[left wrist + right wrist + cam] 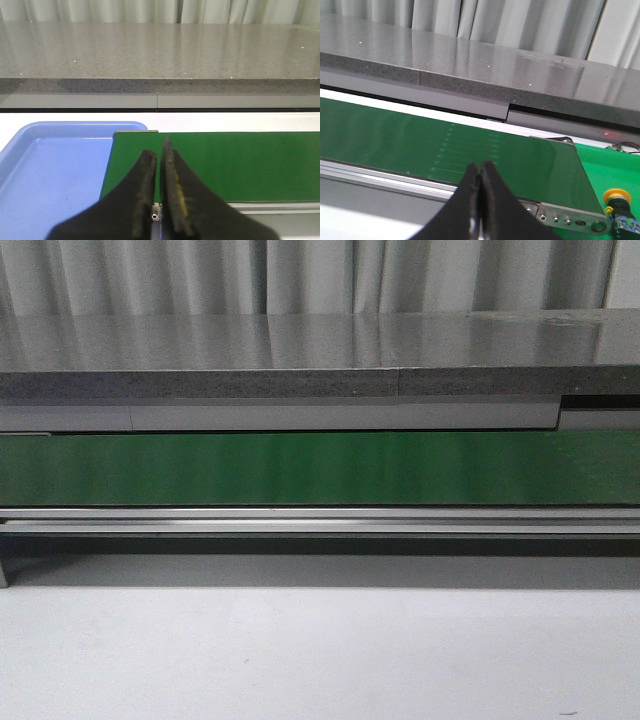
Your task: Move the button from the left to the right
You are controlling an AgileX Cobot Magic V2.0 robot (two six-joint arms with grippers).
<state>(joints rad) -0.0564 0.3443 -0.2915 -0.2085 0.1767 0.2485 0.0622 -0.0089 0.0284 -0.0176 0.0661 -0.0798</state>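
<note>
The button (618, 206), a yellow-orange round head on a dark body, stands on a bright green surface past the right end of the conveyor, at the edge of the right wrist view. My right gripper (480, 167) is shut and empty, above the belt's near rail, well left of the button. My left gripper (157, 152) is nearly shut, over the left end of the green belt (225, 165). Neither gripper shows in the front view, and no button shows there.
A blue tray (50, 175) lies beside the belt's left end. The green conveyor belt (320, 468) runs across the front view with a metal rail (320, 520) before it. A grey stone-like counter (300, 350) runs behind. The white table (320, 660) lies in front.
</note>
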